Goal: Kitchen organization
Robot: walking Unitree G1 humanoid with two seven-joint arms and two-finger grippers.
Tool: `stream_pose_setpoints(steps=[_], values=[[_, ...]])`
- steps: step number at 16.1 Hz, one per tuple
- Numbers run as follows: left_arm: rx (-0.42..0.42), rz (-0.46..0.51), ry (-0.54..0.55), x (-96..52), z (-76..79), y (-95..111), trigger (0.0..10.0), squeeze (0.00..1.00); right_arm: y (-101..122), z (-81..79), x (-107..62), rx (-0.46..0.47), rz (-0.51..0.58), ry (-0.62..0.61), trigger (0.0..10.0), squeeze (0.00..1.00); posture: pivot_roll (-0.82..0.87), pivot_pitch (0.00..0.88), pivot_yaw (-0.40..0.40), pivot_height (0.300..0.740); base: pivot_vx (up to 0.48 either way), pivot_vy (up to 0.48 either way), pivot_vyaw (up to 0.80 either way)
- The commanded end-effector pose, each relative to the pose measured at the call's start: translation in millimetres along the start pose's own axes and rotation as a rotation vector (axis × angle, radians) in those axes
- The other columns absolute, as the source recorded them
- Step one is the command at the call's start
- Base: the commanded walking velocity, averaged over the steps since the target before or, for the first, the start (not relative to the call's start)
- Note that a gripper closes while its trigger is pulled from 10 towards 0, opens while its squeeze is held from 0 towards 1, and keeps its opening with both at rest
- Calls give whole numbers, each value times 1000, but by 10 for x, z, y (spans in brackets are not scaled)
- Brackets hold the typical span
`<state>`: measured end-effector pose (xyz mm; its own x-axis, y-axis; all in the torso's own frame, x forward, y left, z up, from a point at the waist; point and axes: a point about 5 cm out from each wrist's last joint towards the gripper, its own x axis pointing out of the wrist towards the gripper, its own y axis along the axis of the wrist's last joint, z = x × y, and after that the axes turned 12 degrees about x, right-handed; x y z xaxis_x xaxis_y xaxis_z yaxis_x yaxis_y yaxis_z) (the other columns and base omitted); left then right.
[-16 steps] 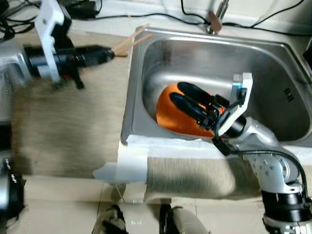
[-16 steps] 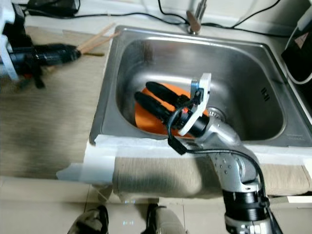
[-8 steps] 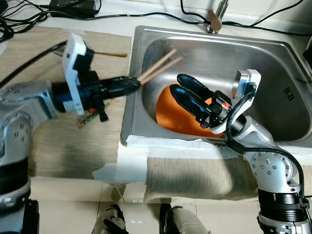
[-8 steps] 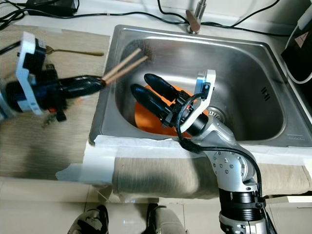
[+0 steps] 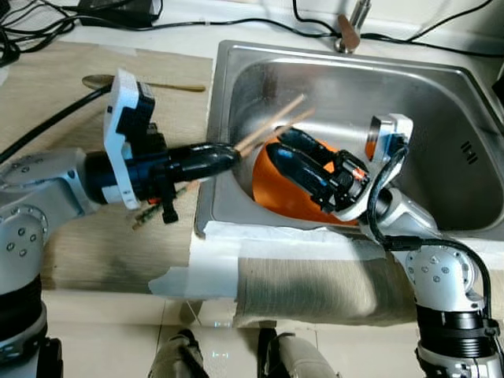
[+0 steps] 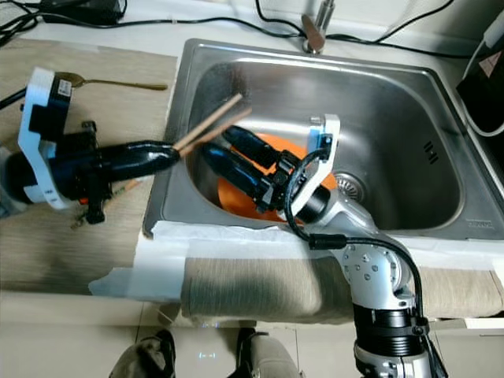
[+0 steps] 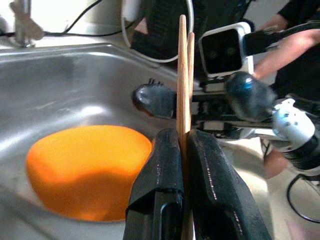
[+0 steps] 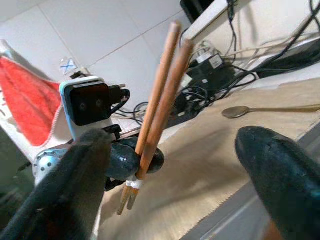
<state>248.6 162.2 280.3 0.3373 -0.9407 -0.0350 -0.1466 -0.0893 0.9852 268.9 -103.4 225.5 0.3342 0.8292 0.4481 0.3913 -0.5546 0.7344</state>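
A pair of wooden chopsticks [image 5: 272, 126] is clamped in my left gripper [image 5: 224, 153], which is shut on them at the sink's left rim. Their free ends reach over the steel sink [image 5: 354, 87]. My right gripper [image 5: 277, 143] is open above the sink, well clear of an orange plate [image 5: 276, 189], and its two fingertips point at the chopstick ends. In the right wrist view the chopsticks [image 8: 157, 100] stand between the spread fingers [image 8: 85, 155]. In the left wrist view the chopsticks [image 7: 182, 75] rise from between the pressed pads [image 7: 165, 150].
A gold spoon [image 5: 142, 81] lies on the woven mat [image 5: 47, 102] at the back left. The faucet [image 5: 346, 27] and black cables run behind the sink. White tape [image 5: 213, 260] lines the counter's front edge. A person's arm [image 7: 295, 45] shows beyond the sink.
My left gripper has carried the chopsticks from the back-left counter to the sink's rim. My right gripper has stayed above the plate and shifted slightly toward the chopstick ends.
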Motion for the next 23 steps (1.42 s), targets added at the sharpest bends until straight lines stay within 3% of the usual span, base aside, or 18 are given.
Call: stream_pose_setpoints(steps=[1,6,13,18,19,20,21,23], values=[[-5,7,-49,14,93,11,0,0,16,-74,14,-8,-23,42,0,0,-97,225,-104,740,0,0,0],[-31,3,-126,96,249,1,0,0,11,-96,31,-1,-33,60,0,0,-100,216,-105,740,0,0,0],[-46,3,-143,134,283,2,0,0,19,-101,42,1,-35,71,0,0,-100,211,-106,740,0,0,0],[-46,3,-142,80,284,-42,0,0,30,-101,43,-1,-35,74,0,0,-104,209,-106,740,0,0,0],[-41,6,-142,82,279,-39,3529,0,35,-97,46,-3,-34,73,0,0,-105,208,-105,740,0,0,0],[-38,7,-142,83,276,-37,3529,0,39,-93,47,-5,-33,72,0,0,-105,208,-106,740,0,0,0],[-26,16,-143,84,277,-24,10000,0,52,-90,49,-13,-27,68,0,0,-106,210,-106,740,0,0,0],[-19,7,-124,94,248,-36,10000,0,71,-83,51,-18,-21,63,0,0,-109,208,-105,740,0,0,0]])
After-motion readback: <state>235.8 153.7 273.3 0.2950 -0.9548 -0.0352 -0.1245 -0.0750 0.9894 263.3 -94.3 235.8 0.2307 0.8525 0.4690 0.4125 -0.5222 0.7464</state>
